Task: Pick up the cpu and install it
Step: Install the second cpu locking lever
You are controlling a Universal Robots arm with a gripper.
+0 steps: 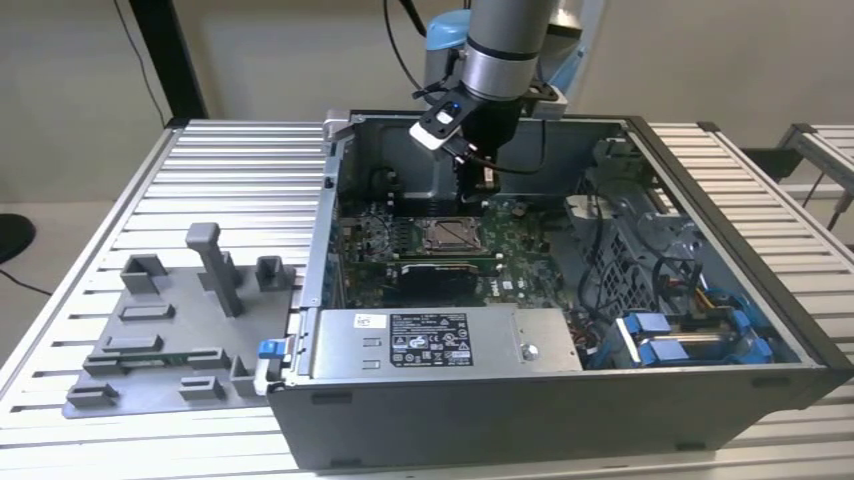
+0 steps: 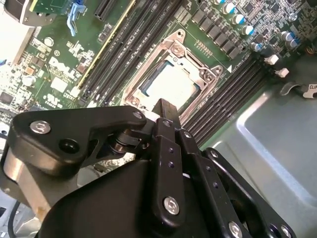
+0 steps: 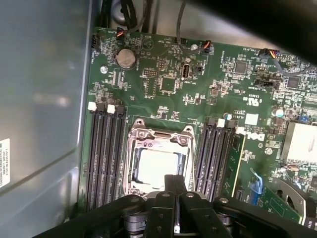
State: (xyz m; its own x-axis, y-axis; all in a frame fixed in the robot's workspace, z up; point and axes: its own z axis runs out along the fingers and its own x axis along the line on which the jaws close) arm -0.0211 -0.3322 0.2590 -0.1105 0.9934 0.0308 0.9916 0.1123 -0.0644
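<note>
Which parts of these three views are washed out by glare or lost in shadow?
First wrist view: the cpu top glares pale in its socket, and a dark blur covers one corner. Second wrist view: the gripper body is dark. Exterior view: evenly lit; the computer case interior is dimmer.

Open computer case (image 1: 561,400), grey fixture tray (image 1: 160,350).

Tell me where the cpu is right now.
In both wrist views the cpu lies inside the metal-framed socket on the green motherboard, between the memory slots, below the gripper.
</note>
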